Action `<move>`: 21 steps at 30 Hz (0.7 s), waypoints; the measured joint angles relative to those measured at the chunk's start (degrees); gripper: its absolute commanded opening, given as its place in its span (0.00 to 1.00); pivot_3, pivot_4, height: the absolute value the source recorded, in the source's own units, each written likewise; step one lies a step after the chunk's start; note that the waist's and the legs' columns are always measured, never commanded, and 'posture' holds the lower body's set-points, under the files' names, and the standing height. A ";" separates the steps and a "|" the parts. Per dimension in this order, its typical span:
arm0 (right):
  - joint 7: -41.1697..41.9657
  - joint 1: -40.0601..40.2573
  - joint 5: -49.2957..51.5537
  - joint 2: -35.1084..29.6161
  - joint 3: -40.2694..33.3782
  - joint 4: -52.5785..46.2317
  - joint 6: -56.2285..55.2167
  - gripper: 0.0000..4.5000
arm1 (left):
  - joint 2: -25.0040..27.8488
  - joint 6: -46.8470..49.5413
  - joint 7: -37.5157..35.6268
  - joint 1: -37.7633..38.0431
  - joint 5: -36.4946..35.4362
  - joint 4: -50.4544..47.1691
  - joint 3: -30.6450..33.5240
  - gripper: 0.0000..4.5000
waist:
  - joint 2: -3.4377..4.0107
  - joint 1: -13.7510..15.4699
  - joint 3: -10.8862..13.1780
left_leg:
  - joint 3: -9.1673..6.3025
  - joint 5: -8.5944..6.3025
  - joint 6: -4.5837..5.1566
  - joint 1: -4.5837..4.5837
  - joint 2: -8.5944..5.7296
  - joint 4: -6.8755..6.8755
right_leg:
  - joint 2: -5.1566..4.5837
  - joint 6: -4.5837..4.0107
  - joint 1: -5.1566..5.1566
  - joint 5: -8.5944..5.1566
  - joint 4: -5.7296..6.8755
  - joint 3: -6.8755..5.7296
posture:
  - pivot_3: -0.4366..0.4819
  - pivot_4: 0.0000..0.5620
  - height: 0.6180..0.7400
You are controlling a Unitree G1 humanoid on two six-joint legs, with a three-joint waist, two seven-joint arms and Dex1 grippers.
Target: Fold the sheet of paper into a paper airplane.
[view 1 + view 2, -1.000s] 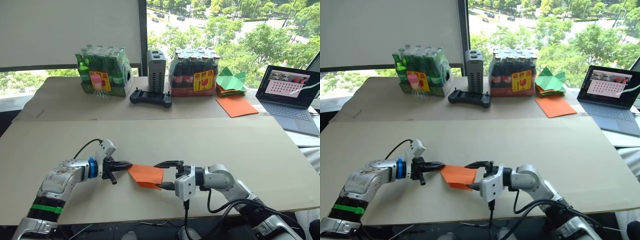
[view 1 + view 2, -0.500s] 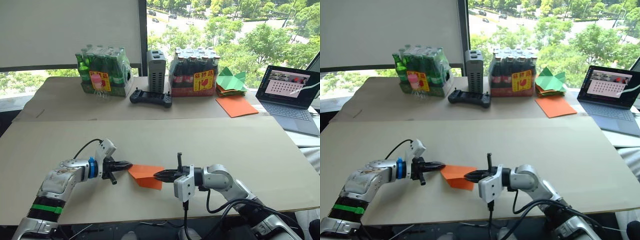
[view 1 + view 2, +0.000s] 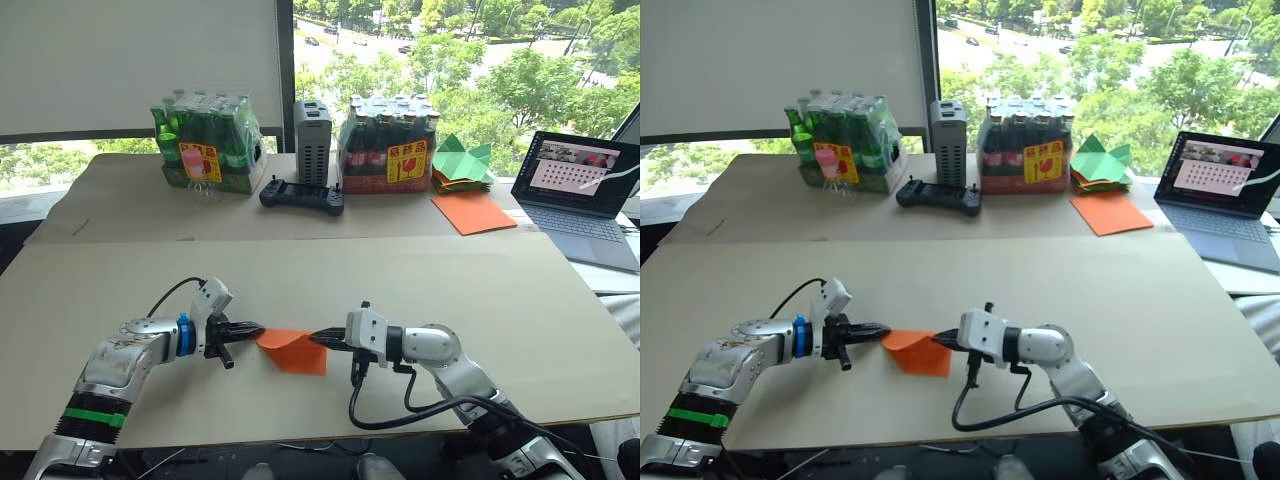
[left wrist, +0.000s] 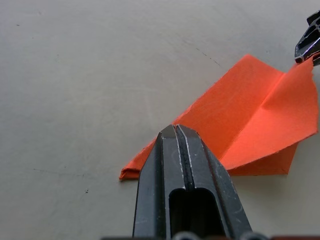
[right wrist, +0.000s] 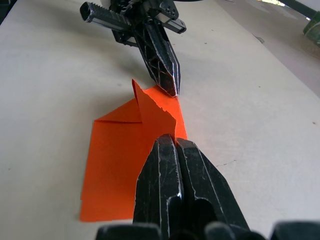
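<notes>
The sheet of paper [image 3: 295,352] is bright orange, creased and partly folded into a pointed shape, near the front of the table between my two grippers. My left gripper [image 3: 256,330] is shut on its left pointed corner, seen close up in the left wrist view [image 4: 175,132] with the paper [image 4: 250,115] spreading beyond it. My right gripper [image 3: 318,338] is shut on the paper's right edge and holds that flap slightly raised. In the right wrist view the paper [image 5: 117,170] lies between its own tips [image 5: 172,141] and the left gripper [image 5: 167,82].
At the back stand a green bottle pack [image 3: 207,142], a grey box [image 3: 312,140], a black controller [image 3: 301,195] and a dark bottle pack [image 3: 390,144]. Green paper shapes [image 3: 462,160] and a larger orange sheet [image 3: 473,212] lie back right, beside a laptop [image 3: 585,190].
My right gripper has gone from open to shut on the paper's right edge and its wrist has rolled over. The right flap has lifted. The left gripper has not moved.
</notes>
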 measured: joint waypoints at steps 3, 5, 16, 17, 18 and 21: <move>0.21 -1.17 1.89 0.46 -0.97 -0.03 5.76 0.01 | -0.08 -0.03 0.00 0.00 0.04 -0.02 0.00 0.00 | 0.00 0.02 0.00 | 0.00 0.00 0.00 -0.01 0.00 0.00 | 0.00 0.00 0.00 0.00 0.00 0.00 | 0.48 0.27 1.00; 0.19 -1.24 3.59 1.15 -1.98 -0.04 10.01 0.01 | -0.20 -0.18 0.01 0.02 0.07 -0.03 0.00 0.00 | 0.00 0.05 0.00 | 0.00 0.00 0.00 -0.02 0.00 0.00 | 0.00 0.00 -0.01 0.00 -0.01 0.00 | 0.48 0.27 1.00; -1.94 -2.63 4.00 3.79 -3.06 2.05 18.89 0.01 | -0.24 -0.28 0.07 0.14 0.23 -0.21 0.09 0.00 | 0.00 0.04 0.00 | 0.01 0.00 0.00 -0.03 0.00 0.00 | 0.00 0.00 -0.03 0.00 -0.01 0.00 | 0.48 0.27 1.00; -2.18 -2.84 3.98 4.05 -3.07 2.53 19.40 0.01 | -0.24 -0.25 0.10 0.15 0.23 -0.25 0.10 0.00 | 0.01 0.04 0.00 | 0.01 0.00 0.00 -0.03 0.00 0.00 | 0.00 0.00 -0.03 0.00 -0.01 0.00 | 0.48 0.27 1.00; -2.51 -3.09 3.96 4.29 -3.07 3.02 20.16 0.01 | -0.25 -0.20 0.14 0.17 0.23 -0.31 0.11 0.00 | 0.01 0.04 0.00 | 0.00 0.00 0.00 -0.03 0.00 0.00 | 0.00 0.00 -0.03 0.00 -0.01 0.00 | 0.48 0.27 1.00; -3.14 -3.30 3.52 4.50 -2.93 3.79 20.74 0.01 | -0.31 0.08 0.25 0.21 0.22 -0.53 0.16 0.00 | 0.01 0.04 0.00 | 0.00 0.00 0.00 -0.04 0.00 0.00 | 0.00 0.00 -0.04 0.00 -0.01 0.00 | 0.48 0.27 1.00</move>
